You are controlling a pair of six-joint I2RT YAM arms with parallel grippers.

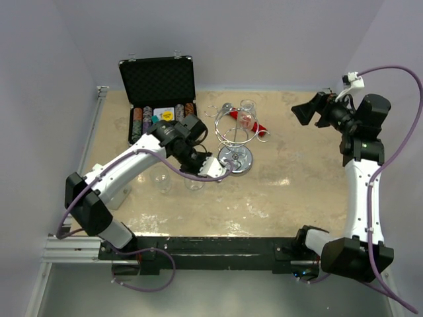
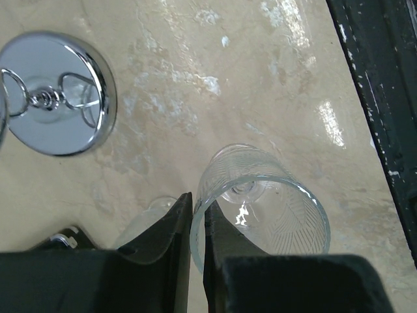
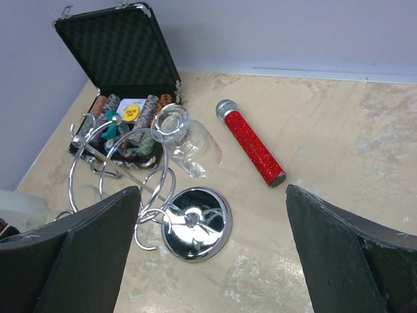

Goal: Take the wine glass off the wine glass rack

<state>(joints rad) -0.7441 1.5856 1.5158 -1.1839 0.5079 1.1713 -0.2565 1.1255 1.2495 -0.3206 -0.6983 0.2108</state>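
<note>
— Left gripper, then?
— Was pinched shut on the rim of a clear ribbed stemmed glass, with the thin wall between both fingers. Held upright above the mottled beige table, apart from the rack's mirrored base, to its near left. Judged as already off the rack.
— And the shiny chrome wire wine glass rack?
— Stood mid-table with post upright. Carried one more clear wine glass on the far-right side: hung foot-up and bowl-down from a wire loop, long axis roughly vertical.
— Right gripper?
— Gaped wide around nothing, well apart to the right of the rack. Looked straight onto that hanging glass, leftward and forward of the fingers.
— Nearer arm for it?
— Probably the right, by side and by free fingers. Would need a reach leftward, then a lift-and-slide out along the loop.
</note>
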